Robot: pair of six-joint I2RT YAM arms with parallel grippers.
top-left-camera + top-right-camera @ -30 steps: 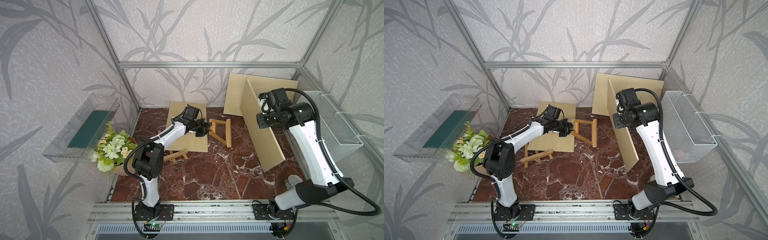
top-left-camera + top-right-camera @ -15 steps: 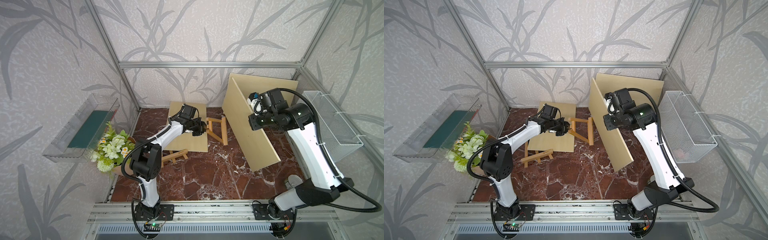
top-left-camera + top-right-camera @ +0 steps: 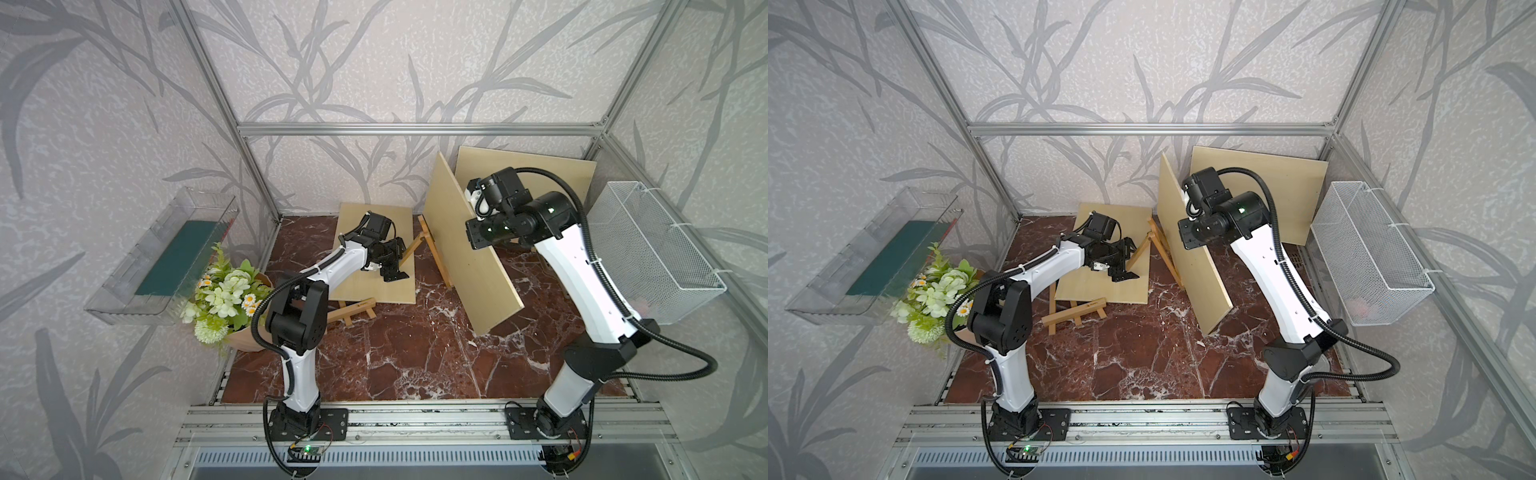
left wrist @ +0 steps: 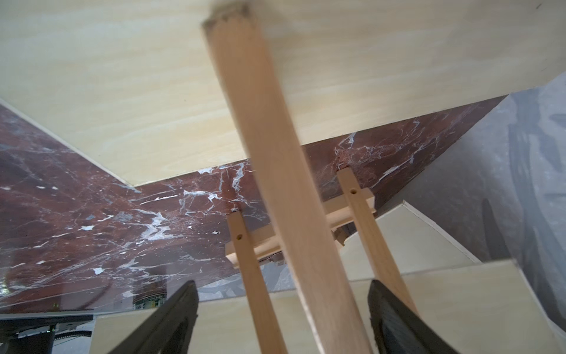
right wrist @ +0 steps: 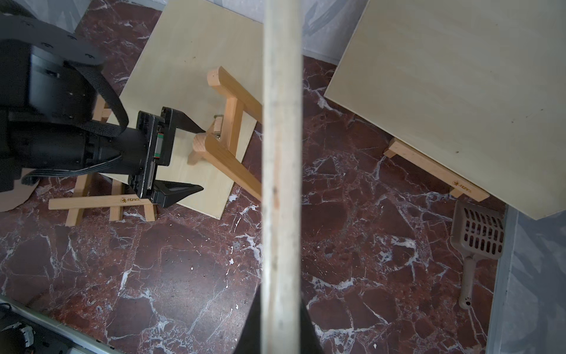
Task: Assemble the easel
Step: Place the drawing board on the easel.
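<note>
The left hand (image 5: 201, 159) was open, straddling the leg of the wooden easel (image 5: 232, 121). The right hand (image 5: 280, 325) gripped the edge of an upright plywood board (image 3: 469, 257).

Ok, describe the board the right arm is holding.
Over the marble floor, beside the standing easel, a pale board is held on edge, tilted. Unlike the flat board and the rear board, its top edge sits in the right end effector.

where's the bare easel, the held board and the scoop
bare easel (image 5: 228, 162): right wrist view, on its near leg
held board (image 3: 478, 286): a top view, on its broad face
scoop (image 5: 479, 233): right wrist view, on its slotted head
</note>
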